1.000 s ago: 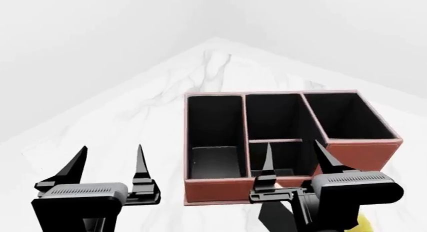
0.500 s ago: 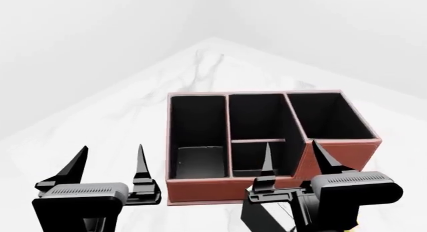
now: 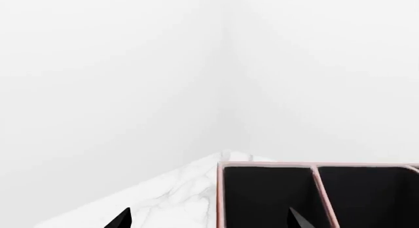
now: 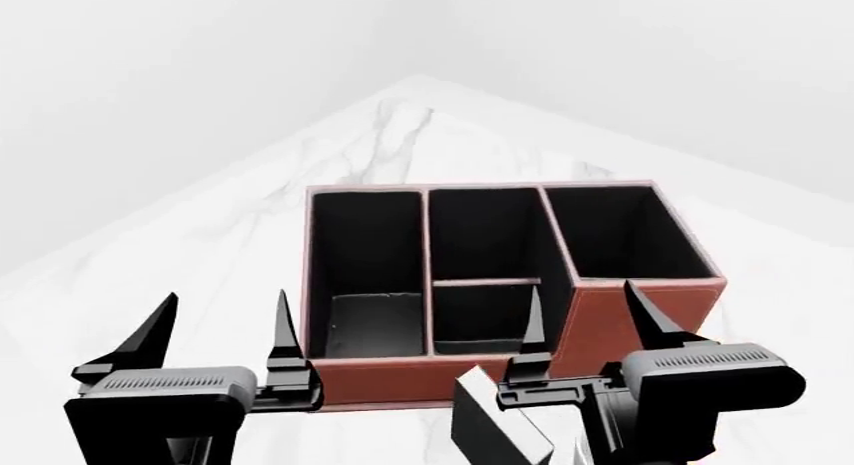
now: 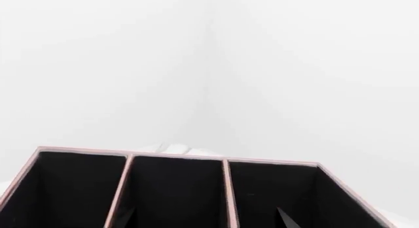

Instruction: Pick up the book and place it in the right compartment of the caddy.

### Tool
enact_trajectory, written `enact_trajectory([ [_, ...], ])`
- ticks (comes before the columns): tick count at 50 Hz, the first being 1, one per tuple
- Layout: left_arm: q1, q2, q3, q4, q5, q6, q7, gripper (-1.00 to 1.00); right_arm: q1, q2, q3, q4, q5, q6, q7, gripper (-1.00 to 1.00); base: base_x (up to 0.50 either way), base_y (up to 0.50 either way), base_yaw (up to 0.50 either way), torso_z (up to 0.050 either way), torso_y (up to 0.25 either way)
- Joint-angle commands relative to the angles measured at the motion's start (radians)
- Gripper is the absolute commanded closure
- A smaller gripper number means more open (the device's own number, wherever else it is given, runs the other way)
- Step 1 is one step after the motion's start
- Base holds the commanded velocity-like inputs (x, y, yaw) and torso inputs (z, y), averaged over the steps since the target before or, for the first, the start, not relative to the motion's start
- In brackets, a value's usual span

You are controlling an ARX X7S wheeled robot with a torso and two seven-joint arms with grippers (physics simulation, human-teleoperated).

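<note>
White walls meet in a corner behind a pale marble table [image 4: 200, 235], which fills most of the head view. On it stands the caddy [image 4: 400, 377] — reddish-brown outside, black inside, three sections side by side. It sits just ahead of both grippers, its front wall between them. The right compartment [image 4: 621, 235], tallest and deepest, lies straight ahead of the right gripper [image 4: 581, 320] and above its fingertips; the middle bin is split by a crosswise divider, and the low-fronted end bin lies ahead and to the inner side of the left gripper [image 4: 220, 320].

Both grippers hover released, fingers spread wide, with nothing between them. The left one hangs over bare marble, just off the caddy's near left corner. The right one's inner finger overlaps the caddy's front wall in the head view.

The book [image 4: 487, 430] — black covers, white page edges — stands tilted below and just inside the right gripper, close to the caddy's front; whether they touch I cannot tell.
</note>
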Motion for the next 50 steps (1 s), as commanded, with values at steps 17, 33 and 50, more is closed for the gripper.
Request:
enact_trajectory([
  [17, -0.002, -0.01, 0.009, -0.006, -0.008, 0.006, -0.011, -1.0, 0.004, 0.023, -0.019, -0.008, 0.011, 0.0, 0.0, -1.0, 0.0, 0.0, 0.0, 0.0, 0.0],
  [33, -0.004, -0.013, 0.013, -0.025, -0.013, 0.015, -0.014, -1.0, -0.09, 0.152, 0.031, -0.078, 0.193, -0.004, -0.17, -1.0, 0.0, 0.0, 0.0, 0.0, 0.0],
  [50, -0.009, -0.017, 0.026, -0.03, -0.015, 0.011, -0.019, -1.0, -0.184, 0.154, 0.02, 0.001, 0.189, -0.081, -0.2, -1.0, 0.0, 0.0, 0.0, 0.0, 0.0],
])
